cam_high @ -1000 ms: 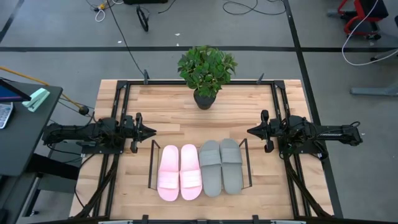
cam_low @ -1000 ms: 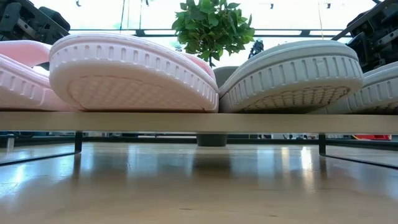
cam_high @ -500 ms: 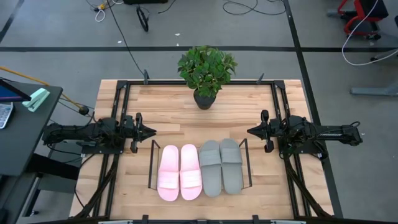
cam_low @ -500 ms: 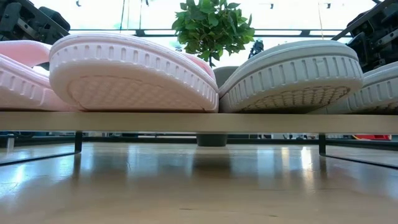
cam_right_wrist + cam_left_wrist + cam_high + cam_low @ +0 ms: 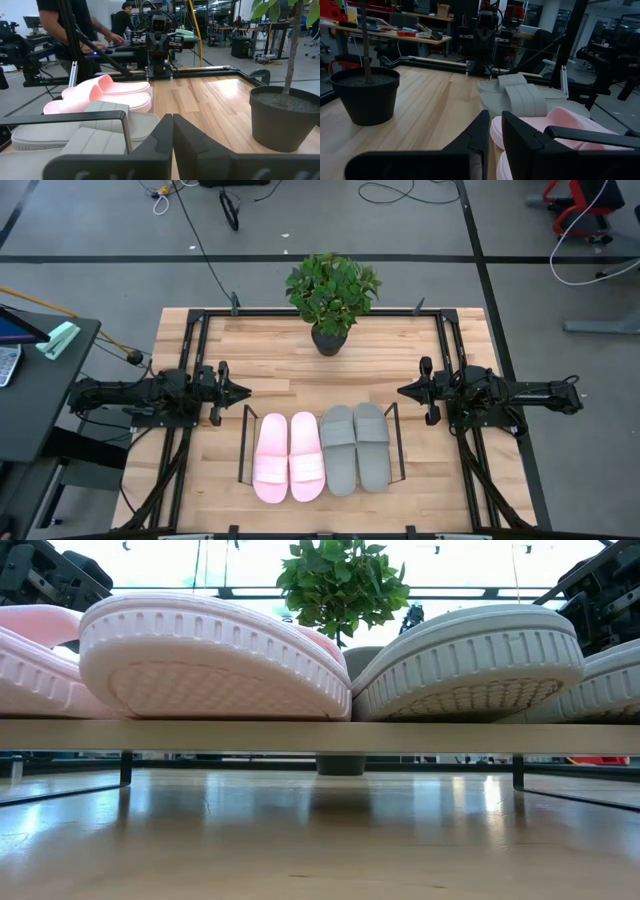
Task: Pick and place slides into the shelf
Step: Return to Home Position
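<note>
All the slides lie side by side inside the shelf: the pink pair on the left, toes toward the near edge, the grey pair on the right, toes toward the far edge. In the low view the pink sole and grey sole rest on the shelf's front bar. My left gripper hovers slightly open off the shelf's far left corner, my right gripper shut off its far right corner. The wrist views show the left gripper and right gripper holding nothing.
A potted plant stands at the middle of the table's far edge. Black rails edge the table. Bare wood lies between the plant and the shelf. A person stands beyond the table's left side in the right wrist view.
</note>
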Controlling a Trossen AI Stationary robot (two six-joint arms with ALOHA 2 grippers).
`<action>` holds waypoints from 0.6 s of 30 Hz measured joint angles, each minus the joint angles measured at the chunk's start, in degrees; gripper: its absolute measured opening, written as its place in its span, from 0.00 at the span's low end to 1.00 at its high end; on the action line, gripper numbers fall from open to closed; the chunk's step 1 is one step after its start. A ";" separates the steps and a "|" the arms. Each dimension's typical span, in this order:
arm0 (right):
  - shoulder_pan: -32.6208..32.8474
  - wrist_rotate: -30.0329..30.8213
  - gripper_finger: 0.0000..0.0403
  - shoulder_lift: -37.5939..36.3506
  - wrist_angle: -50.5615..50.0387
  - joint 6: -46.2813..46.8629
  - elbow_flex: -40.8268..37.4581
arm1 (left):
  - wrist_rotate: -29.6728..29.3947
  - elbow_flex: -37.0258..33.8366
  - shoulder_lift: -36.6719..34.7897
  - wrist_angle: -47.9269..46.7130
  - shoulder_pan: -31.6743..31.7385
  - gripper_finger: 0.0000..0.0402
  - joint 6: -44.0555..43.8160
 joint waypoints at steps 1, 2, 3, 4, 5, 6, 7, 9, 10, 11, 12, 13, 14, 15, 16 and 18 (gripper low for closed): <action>0.00 0.01 0.03 0.01 0.00 0.00 0.00 | 0.01 0.00 -0.01 0.00 0.00 0.14 -0.01; 0.00 0.00 0.03 0.00 0.00 -0.01 0.00 | 0.00 0.01 0.00 0.00 0.00 0.14 -0.03; 0.00 0.02 0.03 0.00 0.00 0.00 0.00 | 0.00 -0.01 0.00 0.00 0.01 0.14 -0.01; 0.00 0.00 0.03 0.00 0.00 0.00 0.00 | 0.01 -0.01 -0.01 0.00 -0.01 0.15 0.00; 0.00 0.01 0.03 0.00 0.00 -0.01 0.00 | 0.01 -0.01 0.00 0.00 0.01 0.15 -0.03; 0.00 0.00 0.03 0.00 0.00 -0.02 0.00 | 0.01 -0.01 0.00 0.00 0.01 0.15 -0.03; 0.00 0.01 0.03 0.00 0.00 -0.01 0.00 | 0.00 0.00 0.00 0.00 0.00 0.15 0.01; 0.00 0.01 0.03 0.00 0.00 0.00 0.00 | -0.01 -0.01 0.00 0.00 0.01 0.16 -0.03; 0.00 0.00 0.03 0.00 0.00 0.00 0.00 | -0.01 -0.01 0.00 -0.02 -0.01 0.16 -0.02; 0.00 0.00 0.03 0.00 0.00 0.00 0.00 | 0.01 0.00 -0.01 0.00 -0.01 0.16 0.00; 0.00 0.02 0.03 0.00 0.00 0.00 0.00 | 0.01 -0.01 -0.01 0.00 -0.01 0.15 0.00; 0.00 0.00 0.03 0.00 0.00 0.00 0.00 | -0.01 -0.01 0.00 0.00 -0.01 0.15 -0.01; 0.00 0.02 0.03 0.00 0.00 -0.02 0.00 | -0.01 -0.01 0.00 0.00 -0.01 0.15 -0.01; 0.00 0.00 0.03 0.00 0.00 0.00 0.00 | -0.01 -0.01 -0.02 0.00 -0.01 0.14 0.01; 0.00 0.01 0.03 0.01 0.00 -0.01 0.00 | 0.01 -0.01 -0.02 -0.02 -0.01 0.14 -0.01; 0.00 0.00 0.03 0.00 0.00 -0.02 0.00 | 0.00 -0.01 0.00 -0.01 -0.01 0.13 -0.01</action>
